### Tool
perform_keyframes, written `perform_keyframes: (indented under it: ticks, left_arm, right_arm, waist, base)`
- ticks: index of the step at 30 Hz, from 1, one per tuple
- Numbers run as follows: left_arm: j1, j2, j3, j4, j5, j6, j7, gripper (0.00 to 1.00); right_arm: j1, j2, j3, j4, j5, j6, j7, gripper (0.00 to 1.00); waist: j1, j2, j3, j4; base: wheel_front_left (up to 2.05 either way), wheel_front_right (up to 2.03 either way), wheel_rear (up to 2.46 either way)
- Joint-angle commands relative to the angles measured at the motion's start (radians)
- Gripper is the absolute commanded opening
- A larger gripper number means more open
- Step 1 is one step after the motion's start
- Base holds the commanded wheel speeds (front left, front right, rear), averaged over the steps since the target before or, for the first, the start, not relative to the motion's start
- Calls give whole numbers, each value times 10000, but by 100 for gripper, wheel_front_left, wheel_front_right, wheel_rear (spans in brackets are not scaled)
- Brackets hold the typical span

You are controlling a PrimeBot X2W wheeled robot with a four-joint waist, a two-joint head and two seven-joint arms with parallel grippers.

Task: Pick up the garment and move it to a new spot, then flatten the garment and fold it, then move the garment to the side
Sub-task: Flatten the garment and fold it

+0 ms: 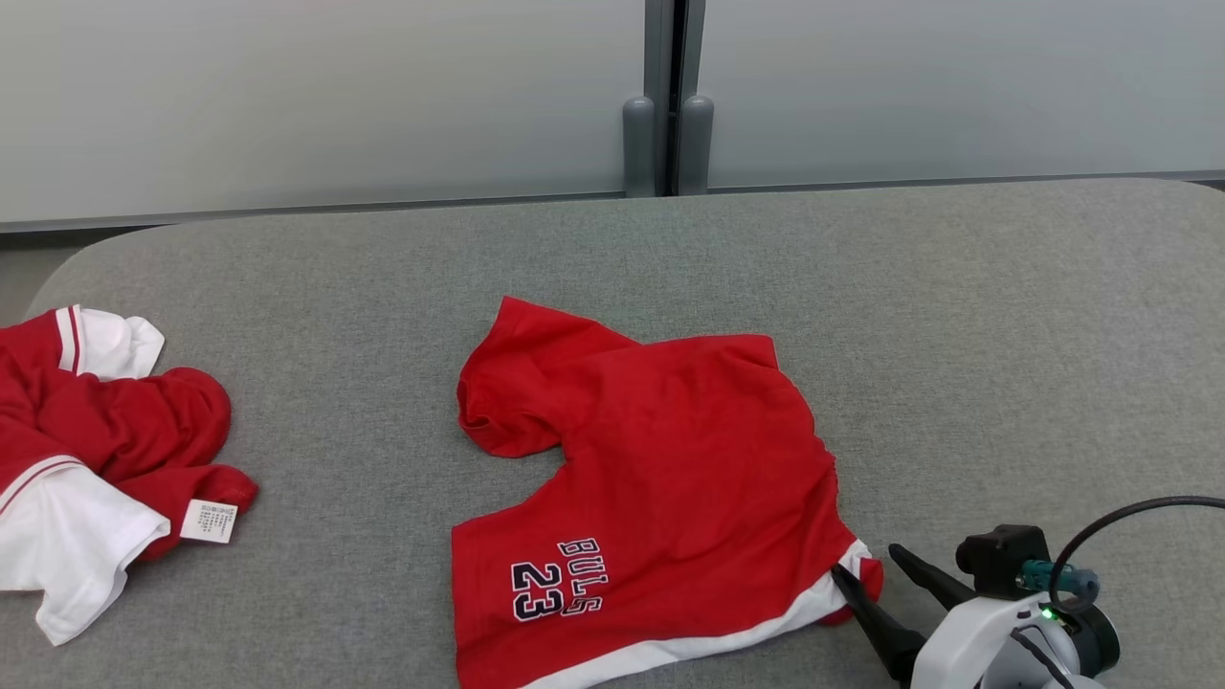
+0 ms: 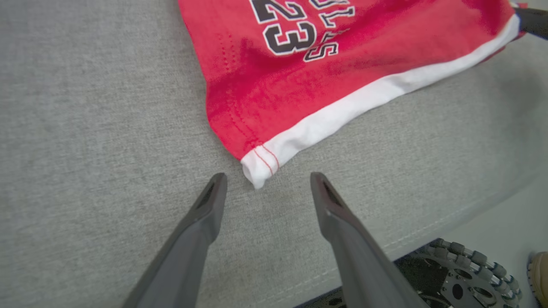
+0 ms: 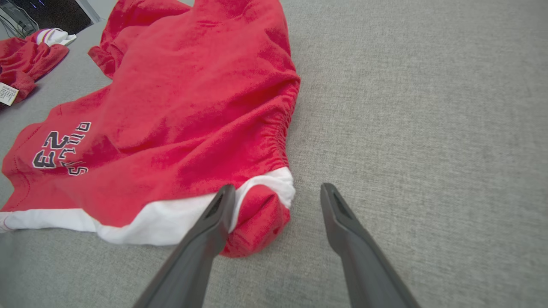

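Left gripper (image 2: 268, 175) and right gripper (image 3: 277, 187) gape empty, corners of the garment (image 1: 670, 450) at their tips; best nudge forward, then pinch low together.

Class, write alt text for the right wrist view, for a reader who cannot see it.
The open right gripper is poised at the white-hemmed corner of a red garment numbered 23, spread on a grey cushion. A second red garment lies at the upper left.
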Motion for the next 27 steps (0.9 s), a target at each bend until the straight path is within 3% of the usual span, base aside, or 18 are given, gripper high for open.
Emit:
perform_keyframes:
  ticks: [1, 8, 10, 11, 20, 23, 27]
  left_arm:
    - [-246, 22, 3, 181, -96, 65, -60, 100]
    - [-691, -38, -15, 914, -164, 96, -240, 100]
    - [-754, -62, -49, 1067, -193, 104, -263, 100]
    - [-783, -72, -60, 1143, -222, 120, -268, 100]
    - [-960, -114, -119, 1644, -315, 178, -499, 100]
    - [-1013, -126, -128, 1740, -350, 212, -562, 100]
    - [-1025, -149, -167, 1820, -490, 186, -600, 100]
  right_arm:
    - [-170, -87, 155, -7, 119, 3, -14, 100]
    - [-563, -114, 672, 214, 316, 1, -111, 100]
    - [-660, -105, 779, 270, 401, 1, -139, 83]
    - [-692, -113, 820, 300, 437, 1, -163, 80]
    - [-850, -232, 1073, 596, 752, 1, -316, 78]
    - [-892, -259, 1167, 677, 868, 3, -313, 56]
    - [-924, -318, 1280, 740, 950, 3, -333, 49]
  waist:
    - [0, -1, 51, -15]
    - [0, -1, 159, -37]
    - [0, -1, 172, -36]
    - [0, -1, 172, -35]
    - [0, -1, 188, -12]
    - [0, -1, 192, -7]
    - [0, -1, 196, -24]
  base:
    - [0, 0, 0]
    - [0, 0, 0]
    - [0, 0, 0]
    - [0, 0, 0]
    - [0, 0, 0]
    - [0, 0, 0]
    - [0, 0, 0]
